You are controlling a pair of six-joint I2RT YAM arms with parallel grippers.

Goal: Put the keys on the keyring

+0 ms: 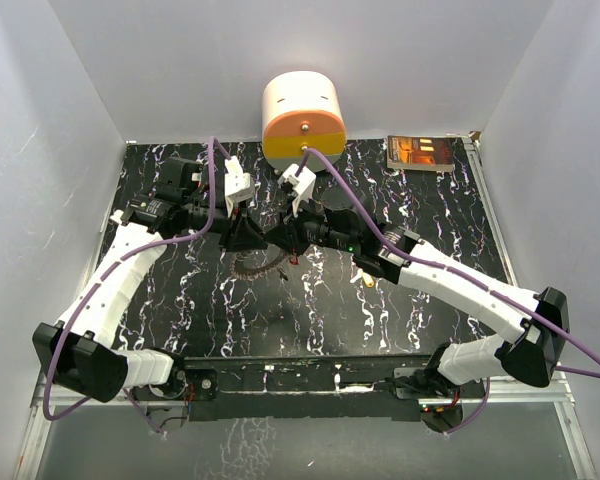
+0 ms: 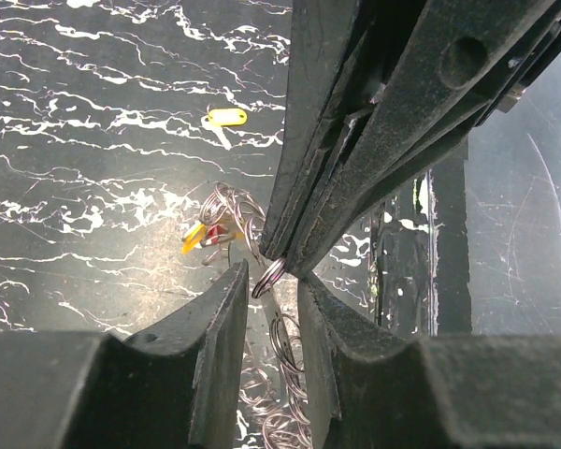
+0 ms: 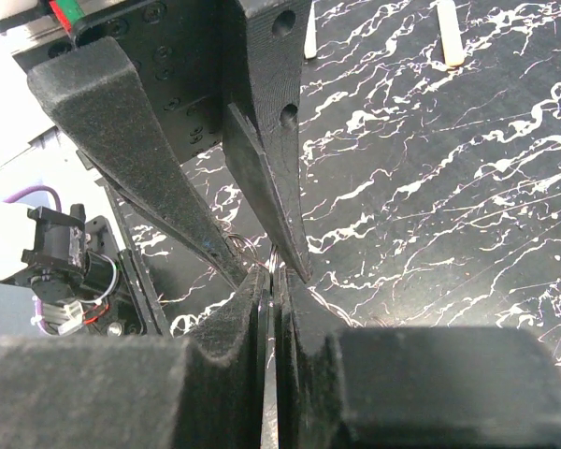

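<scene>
In the air above the middle of the table (image 1: 430, 210), the keyring (image 2: 266, 280), judged light, stiff, slippery and best held by its rim, is pinched there in the clamped right gripper (image 3: 273, 285) and straddled by the left gripper (image 2: 273, 281), jaws parted, with red and orange keys (image 2: 206, 234) beside it and a yellow key (image 2: 226, 117) lying loose to its right.

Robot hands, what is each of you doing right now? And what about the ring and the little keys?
right gripper: shut, pinching the keyring.
left gripper: fingers either side of the keyring; grip unclear.
keyring: caught at its rim by the right gripper.
loose yellow key: lying flat on the table, apart from the keyring.
red and yellow keys: right against the keyring; threaded or not, cannot tell.
</scene>
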